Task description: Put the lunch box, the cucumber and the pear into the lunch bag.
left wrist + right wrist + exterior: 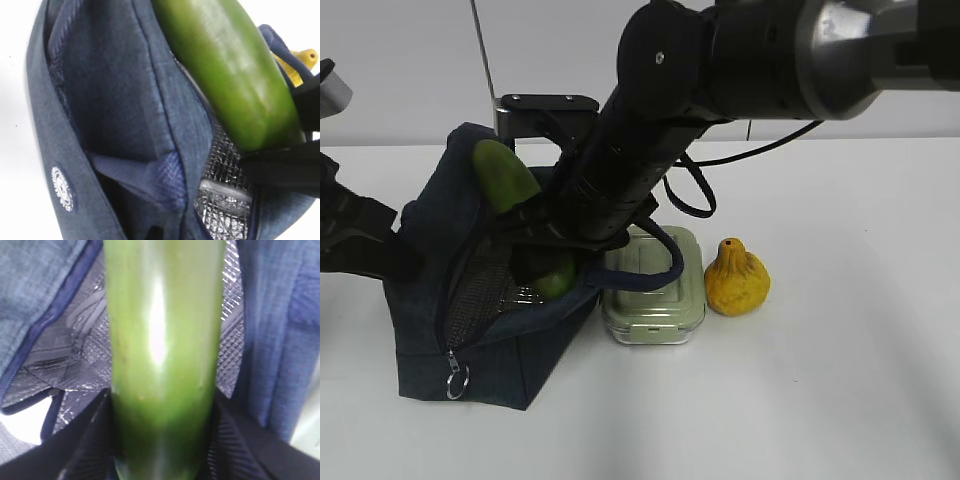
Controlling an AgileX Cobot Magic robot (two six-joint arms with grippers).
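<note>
The navy lunch bag [490, 360] stands open at the left, its silver lining showing. The dark green cucumber [505, 175] leans in its mouth, top end sticking out at the back. My right gripper [545, 255] reaches across into the bag and is opening around the cucumber's lower part [162, 340]; its black fingers [90, 445] are on both sides. My left gripper [402, 262] holds the bag's left edge; the left wrist view is filled by bag fabric [115, 85] and the cucumber [235, 75]. The lunch box [653, 285] and the pear [736, 278] sit on the table right of the bag.
A padded loop handle [665, 270] of the bag drapes over the lunch box lid. The metal ring pull [457, 378] hangs at the bag's front corner. A black cable [690, 195] loops behind the lunch box. A black stand [548, 105] rises behind the bag.
</note>
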